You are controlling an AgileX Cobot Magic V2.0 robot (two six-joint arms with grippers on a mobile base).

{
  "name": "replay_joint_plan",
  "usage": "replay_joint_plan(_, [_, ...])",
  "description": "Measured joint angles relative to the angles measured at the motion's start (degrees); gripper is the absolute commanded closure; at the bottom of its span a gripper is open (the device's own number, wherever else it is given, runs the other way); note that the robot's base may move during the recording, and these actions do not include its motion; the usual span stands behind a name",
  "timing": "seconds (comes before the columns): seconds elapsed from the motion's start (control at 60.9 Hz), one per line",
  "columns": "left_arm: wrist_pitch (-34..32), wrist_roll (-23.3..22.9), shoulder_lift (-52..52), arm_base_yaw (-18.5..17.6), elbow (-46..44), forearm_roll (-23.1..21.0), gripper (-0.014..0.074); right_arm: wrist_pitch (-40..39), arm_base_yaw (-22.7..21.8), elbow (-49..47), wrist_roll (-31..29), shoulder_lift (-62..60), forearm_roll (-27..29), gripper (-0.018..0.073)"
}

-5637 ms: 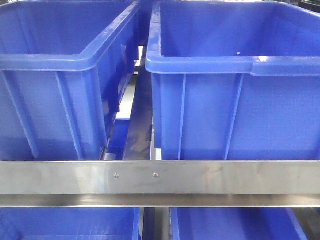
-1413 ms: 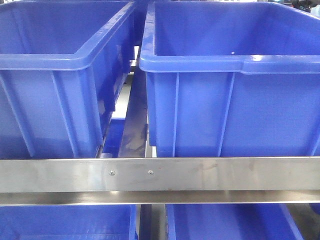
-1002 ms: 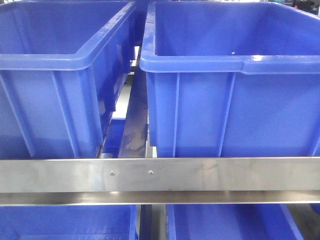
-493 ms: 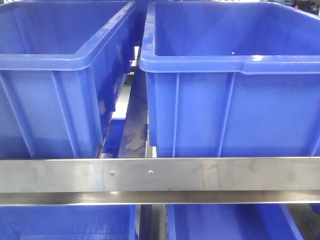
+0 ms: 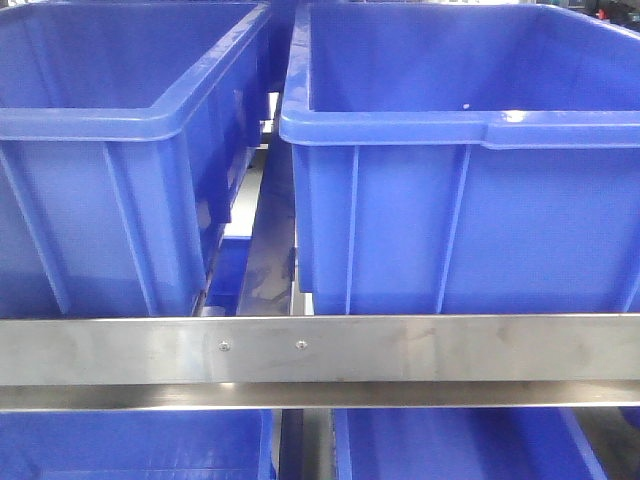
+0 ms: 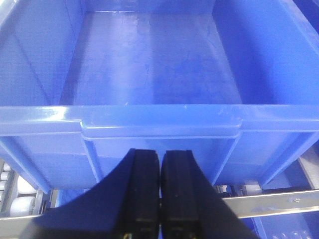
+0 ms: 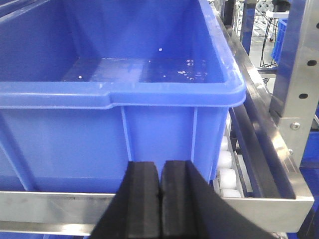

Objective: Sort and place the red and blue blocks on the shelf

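Blocks, red and blue: not shown in any view; location cannot be told. Shelf (image 5: pixel 420 350): steel rail with two screws (image 5: pixel 262 345), white rollers (image 7: pixel 227 167) seen at its right end. Left bin (image 5: pixel 110 160) and right bin (image 5: pixel 470 170): dark blue, seated just behind the rail, nothing seen inside. Left tool (image 6: pixel 159 191): pads pressed together, nothing held, poised before a bin rim. Right tool (image 7: pixel 161 196): likewise together and unloaded. Risk judged: with both tools near rims, an advance could strike plastic or rail.
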Motion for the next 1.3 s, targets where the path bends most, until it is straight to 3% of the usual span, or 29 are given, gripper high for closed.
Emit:
replay_joint_plan(0.887, [0.1, 0.0, -3.9, -0.3, 0.6, 0.0, 0.0465, 0.2, 0.0, 0.0, 0.0, 0.0, 0.0, 0.051])
replay_joint_plan(1.085, [-1.4, 0.0, -10.9, -0.3, 5.1, -0.1, 0.0464, 0.2, 0.0, 0.0, 0.0, 0.0, 0.0, 0.051])
replay_joint_plan(1.298, [-2.6, 0.0, -21.6, -0.3, 15.8, -0.8, 0.0465, 0.3, 0.0, 0.0, 0.0, 0.0, 0.0, 0.051])
